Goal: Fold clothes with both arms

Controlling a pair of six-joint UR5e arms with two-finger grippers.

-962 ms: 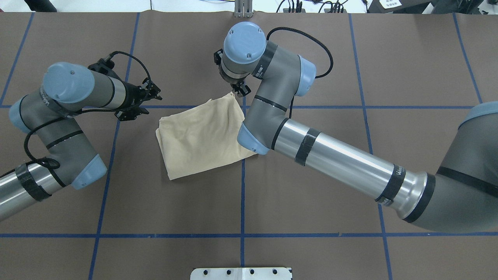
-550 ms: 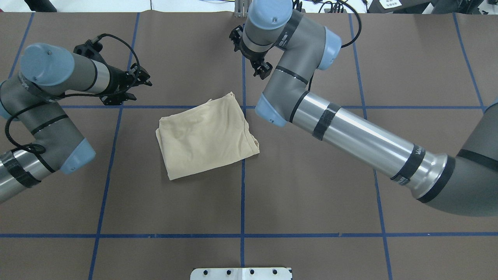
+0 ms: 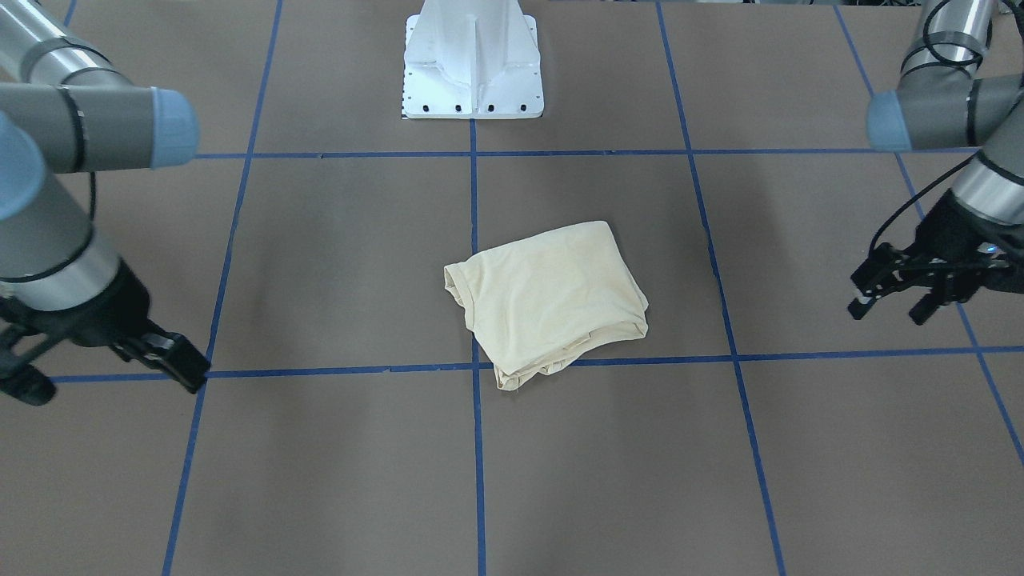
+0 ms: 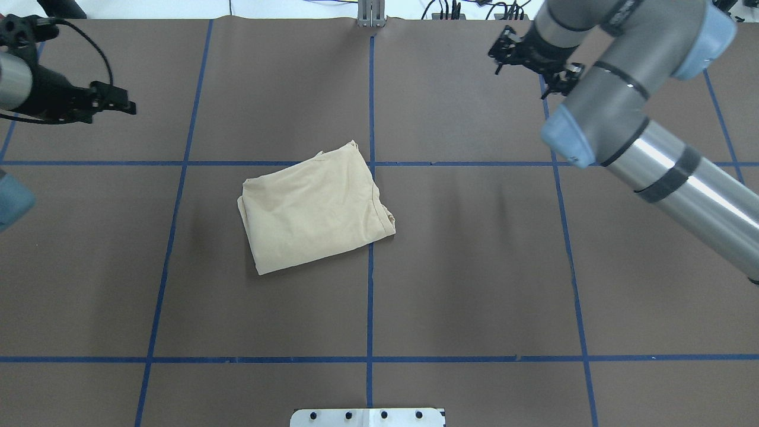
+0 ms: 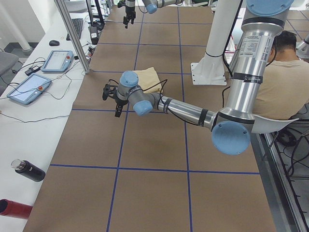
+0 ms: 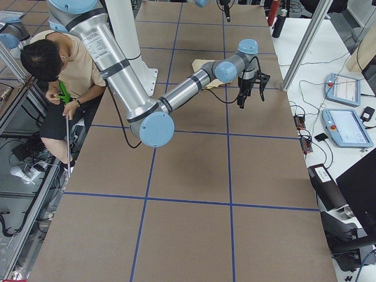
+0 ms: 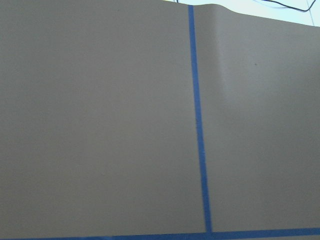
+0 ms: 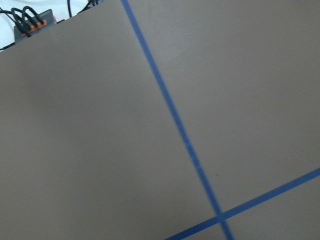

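Empty and spread-jawed, the black two-finger left gripper (image 3: 890,298) and right gripper (image 3: 108,372) hang well apart from the pale cream-yellow thin-fabric shirt (image 4: 314,210), which lies folded in a compact bundle between them on the brown table cover (image 4: 462,267); the likely risk is that its bunched, uneven edge slackens and the fold opens, or a returning finger snags it; any print or label is hidden inside; both wrist views show mostly cover and blue tape (image 7: 197,125).
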